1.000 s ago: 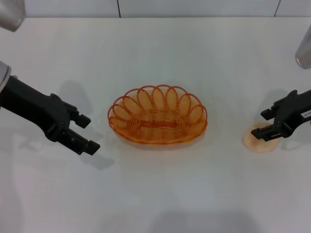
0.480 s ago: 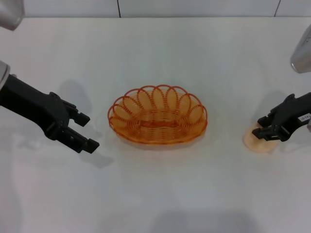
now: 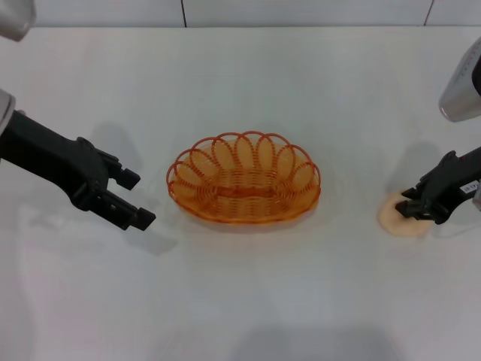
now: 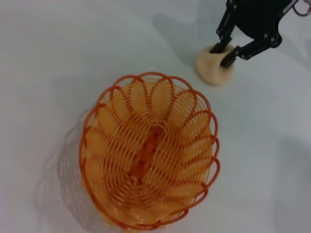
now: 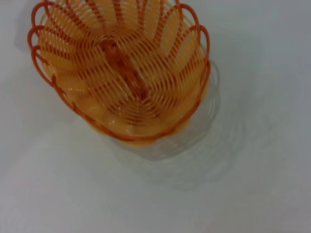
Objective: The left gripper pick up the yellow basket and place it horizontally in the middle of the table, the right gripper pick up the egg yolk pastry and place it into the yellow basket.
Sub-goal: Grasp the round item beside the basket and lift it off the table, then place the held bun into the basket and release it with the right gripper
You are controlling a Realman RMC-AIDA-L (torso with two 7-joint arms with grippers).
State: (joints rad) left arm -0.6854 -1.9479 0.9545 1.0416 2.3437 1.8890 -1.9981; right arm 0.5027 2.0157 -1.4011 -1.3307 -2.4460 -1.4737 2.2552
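The counter is carrying the yellow basket, which is sitting lengthwise at its middle, between both pincers. The left pincer is hovering open and empty just beside the basket. The right pincer is closing over the egg yolk pastry, its 2 fingers over its top.
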